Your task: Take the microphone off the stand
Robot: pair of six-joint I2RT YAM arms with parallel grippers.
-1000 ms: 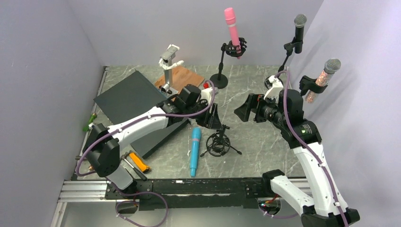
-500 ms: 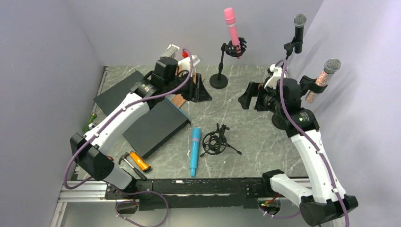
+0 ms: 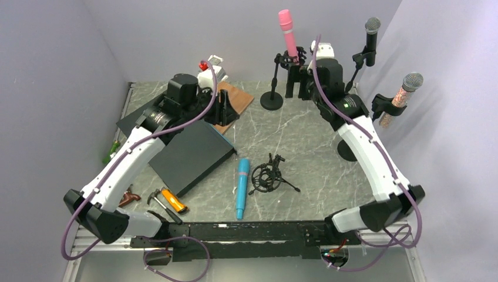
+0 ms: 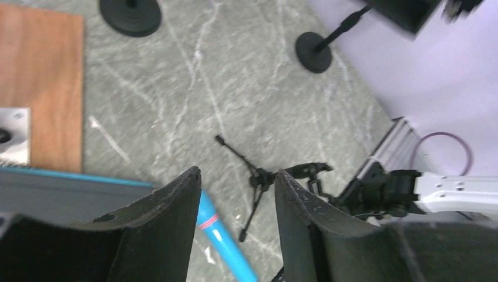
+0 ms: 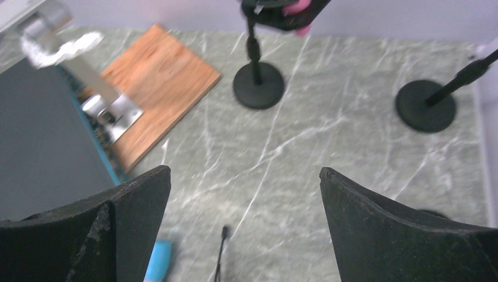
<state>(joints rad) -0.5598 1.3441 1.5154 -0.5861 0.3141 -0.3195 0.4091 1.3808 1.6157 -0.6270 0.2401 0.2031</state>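
Hovers with right tool (image 5: 242,173) spread wide, empty, close by the pink cylindrical microphone (image 3: 288,32) clipped in a black round-based stand (image 3: 272,100) at 12 o'clock on the grey marbled counter (image 3: 305,153). Holds left tool (image 4: 236,173) half parted, gripping nothing, by the brown wooden board (image 5: 158,82) at 11 o'clock.

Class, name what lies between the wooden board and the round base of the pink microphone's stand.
Nothing: the right wrist view shows only bare table between the wooden board and the round base.
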